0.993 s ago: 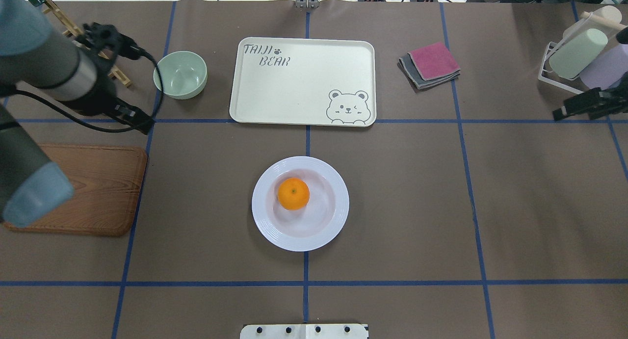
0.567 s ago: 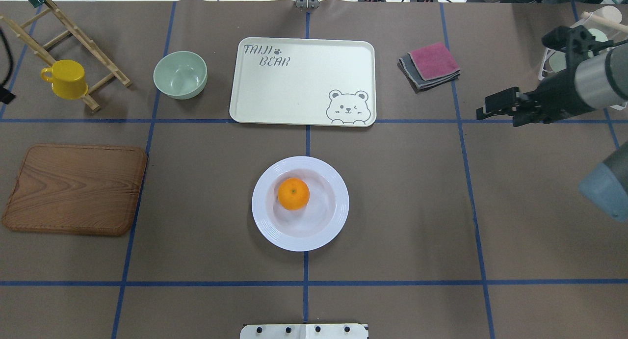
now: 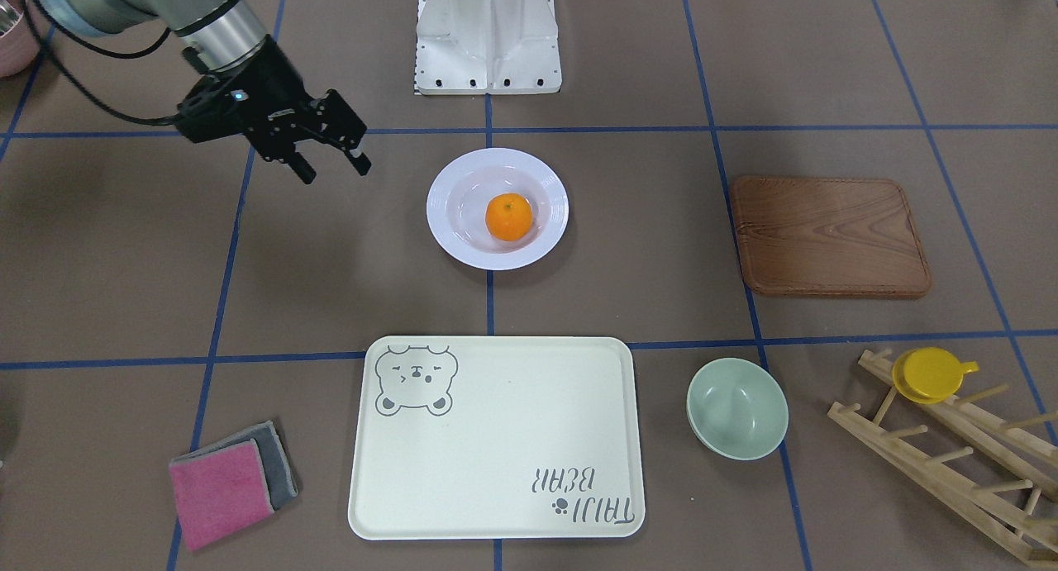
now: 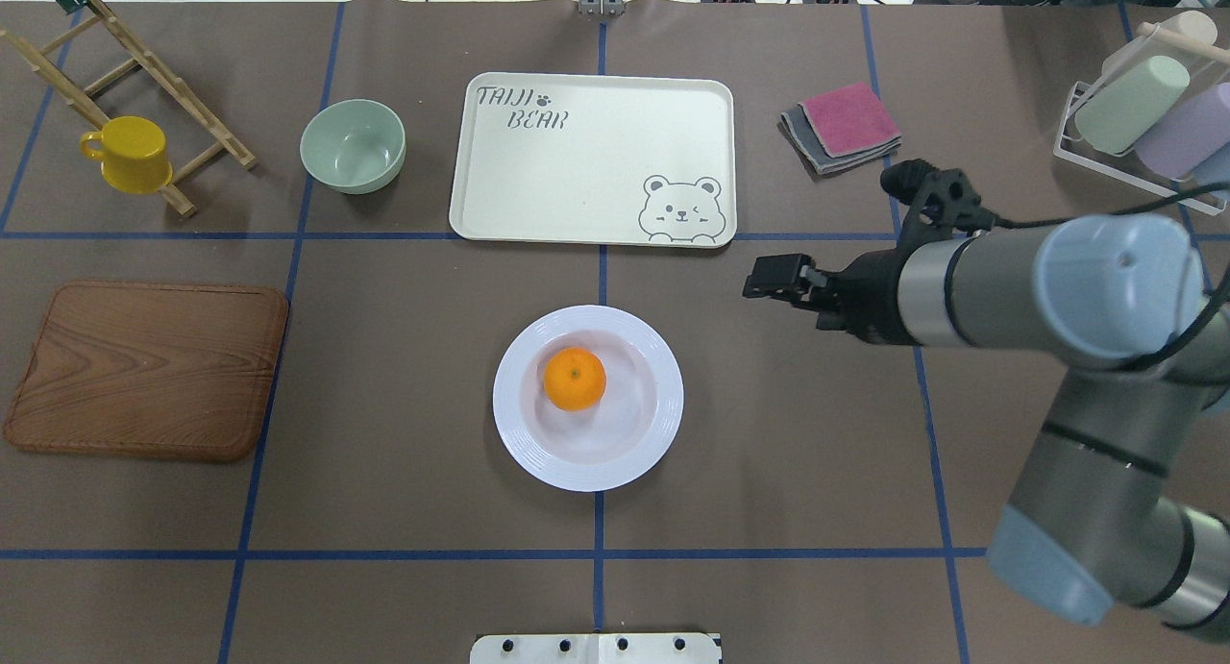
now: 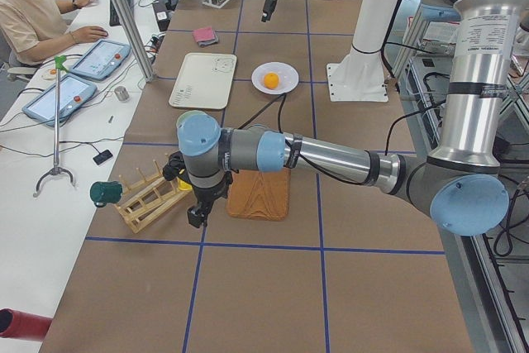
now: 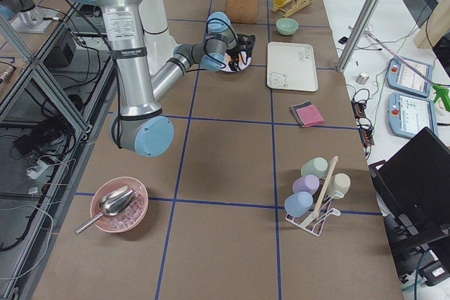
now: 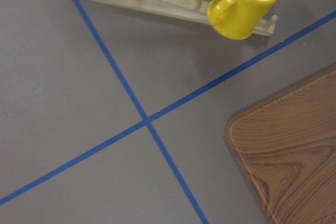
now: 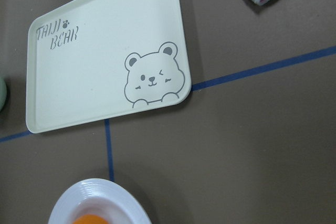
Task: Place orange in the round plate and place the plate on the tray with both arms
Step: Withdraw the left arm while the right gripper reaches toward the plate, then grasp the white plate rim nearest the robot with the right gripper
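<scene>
A yellow mug [image 7: 242,4] hangs tilted on a peg of the rack [image 7: 152,4], top right. Two blue tape lines [image 7: 147,123] cross mid-frame on the grey-brown table [image 7: 58,77]. A board [image 7: 291,153] shows one rounded corner, lower right.

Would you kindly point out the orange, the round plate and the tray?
the orange [image 4: 575,380], overhead exterior view, middle of the fruit.
the round plate [image 4: 671,400], overhead exterior view, right side of its ridged rim.
the tray [image 4: 586,164], overhead exterior view, bare middle.
</scene>
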`<state>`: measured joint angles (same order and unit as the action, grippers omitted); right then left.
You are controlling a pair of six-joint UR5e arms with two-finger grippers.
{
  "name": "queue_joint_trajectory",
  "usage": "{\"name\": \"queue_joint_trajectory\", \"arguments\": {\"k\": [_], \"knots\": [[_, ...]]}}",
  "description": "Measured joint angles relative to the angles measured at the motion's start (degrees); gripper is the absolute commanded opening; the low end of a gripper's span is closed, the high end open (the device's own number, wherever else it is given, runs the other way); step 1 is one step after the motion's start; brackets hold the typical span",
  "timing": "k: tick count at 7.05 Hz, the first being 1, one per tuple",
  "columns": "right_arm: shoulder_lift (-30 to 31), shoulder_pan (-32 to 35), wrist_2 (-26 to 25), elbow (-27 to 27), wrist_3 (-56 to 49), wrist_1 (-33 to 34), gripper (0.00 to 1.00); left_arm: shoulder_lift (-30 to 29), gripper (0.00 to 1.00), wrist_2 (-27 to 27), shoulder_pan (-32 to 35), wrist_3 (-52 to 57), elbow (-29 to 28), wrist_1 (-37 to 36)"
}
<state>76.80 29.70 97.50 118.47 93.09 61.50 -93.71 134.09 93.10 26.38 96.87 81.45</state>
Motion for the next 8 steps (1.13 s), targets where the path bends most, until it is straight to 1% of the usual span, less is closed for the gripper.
{"name": "queue_joint_trajectory", "arguments": {"k": [2, 3, 4, 5, 6, 7, 8], "knots": [[-2.9, -12.4, -16.5, -1.2, 12.0, -0.2, 0.99, 0.5, 1.0, 0.2, 0.8, 0.0, -0.5, -0.2], [-4.0, -15.9, -21.2, -3.7, 16.5, -1.3, 0.98, 0.6, 1.0, 0.2, 0.9, -0.1, -0.5, -0.2], [-4.5, -17.5, -23.2, -7.3, 19.7, -4.3, 0.94, 1.2, 1.0, 0.3, 0.9, -0.1, -0.5, -0.1], [-4.7, -18.1, -23.9, -10.2, 21.1, -7.0, 0.84, 1.9, 1.0, 0.3, 0.9, -0.1, -0.3, 0.1], [-4.8, -18.3, -24.2, -12.3, 21.6, -8.2, 0.83, 2.3, 1.0, 0.4, 0.9, -0.1, -0.2, 0.2], [-5.0, -18.5, -24.3, -13.9, 21.7, -8.6, 0.78, 2.4, 1.0, 0.4, 0.9, -0.1, -0.1, 0.3], [-5.4, -18.5, -24.3, -15.1, 21.8, -8.7, 0.71, 2.4, 1.0, 0.4, 0.9, -0.1, -0.1, 0.3]]}}
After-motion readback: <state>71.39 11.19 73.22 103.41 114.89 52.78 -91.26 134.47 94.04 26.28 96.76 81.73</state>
